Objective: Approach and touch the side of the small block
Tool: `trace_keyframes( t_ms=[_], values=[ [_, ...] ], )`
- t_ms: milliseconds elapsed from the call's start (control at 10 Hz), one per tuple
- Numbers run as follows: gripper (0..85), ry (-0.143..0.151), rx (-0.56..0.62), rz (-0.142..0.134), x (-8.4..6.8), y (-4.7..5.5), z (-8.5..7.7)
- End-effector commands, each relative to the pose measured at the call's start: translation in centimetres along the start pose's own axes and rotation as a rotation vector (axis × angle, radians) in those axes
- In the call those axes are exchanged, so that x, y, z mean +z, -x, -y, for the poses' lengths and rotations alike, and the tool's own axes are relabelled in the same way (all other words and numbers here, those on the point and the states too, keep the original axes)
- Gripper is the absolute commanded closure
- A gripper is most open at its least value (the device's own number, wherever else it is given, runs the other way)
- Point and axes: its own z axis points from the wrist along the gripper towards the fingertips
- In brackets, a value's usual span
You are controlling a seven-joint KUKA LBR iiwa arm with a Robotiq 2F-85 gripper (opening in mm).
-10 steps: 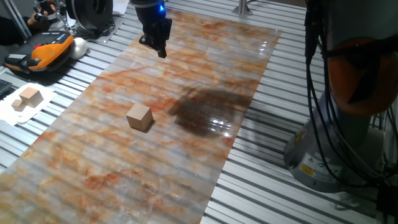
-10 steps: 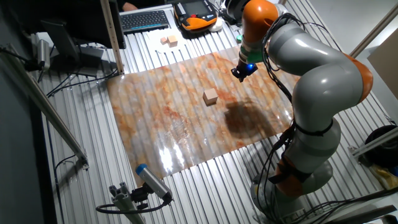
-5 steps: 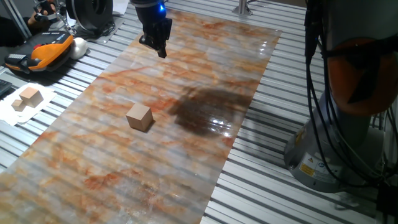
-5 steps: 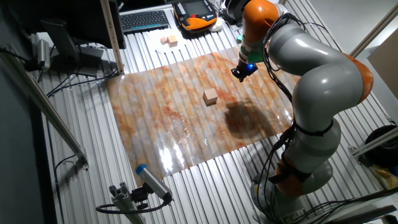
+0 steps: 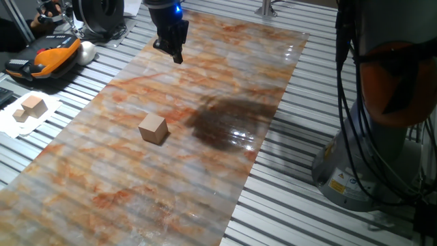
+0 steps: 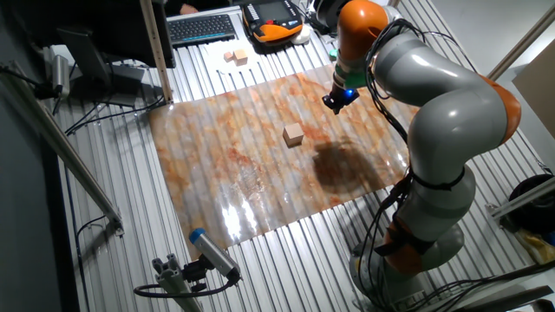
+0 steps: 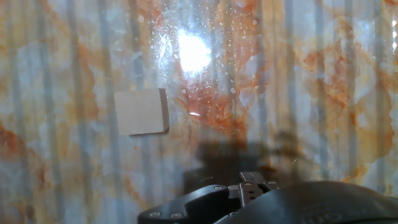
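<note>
A glossy marbled orange-grey sheet (image 5: 205,102) covers a ribbed metal table (image 5: 293,205), glare pooling on it.

Marbled sheet (image 5: 205,164) (rust-veined) on the slatted table (image 5: 307,212) bears the small block (image 5: 153,128).

A single arm (image 6: 451,121) is seen, built of large grey segments with orange joint rings, rising from its base at one side of the table and bent over at the elbow so that the forearm reaches out above the far part of the surface. The wrist is turned downward, and a blue light is lit just above the gripper (image 5: 175,53). The gripper (image 6: 333,103) is held in the air, pointing down at a slight tilt, with nothing between its dark fingers; they look close together, though the gap cannot be made out. In the hand view the dark rounded housing is shown with the block and the marbled sheet
</note>
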Motion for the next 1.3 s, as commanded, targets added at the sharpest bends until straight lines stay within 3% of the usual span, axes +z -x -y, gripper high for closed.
trace_keyframes(
  t_ms=[0, 300, 400, 500, 700, 900, 1100, 1200],
  values=[
    [85.0, 0.0, -0.006, 0.002, 0.0, -0.01, 0.0],
    [85.0, -0.002, -0.006, 0.002, 0.0, -0.01, -0.01],
    [85.0, 0.001, 0.014, -0.011, 0.0, -0.01, -0.01],
    [85.0, 0.019, 0.034, 0.005, 0.0, -0.01, -0.01],
    [85.0, 0.081, 0.072, 0.023, 0.0, -0.01, -0.01],
    [85.0, 0.069, 0.061, 0.02, 0.0, -0.01, -0.01],
    [85.0, 0.095, 0.051, -0.004, 0.0, -0.01, -0.01],
    [85.0, 0.108, 0.027, -0.03, 0.0, -0.01, -0.01]
  ],
)
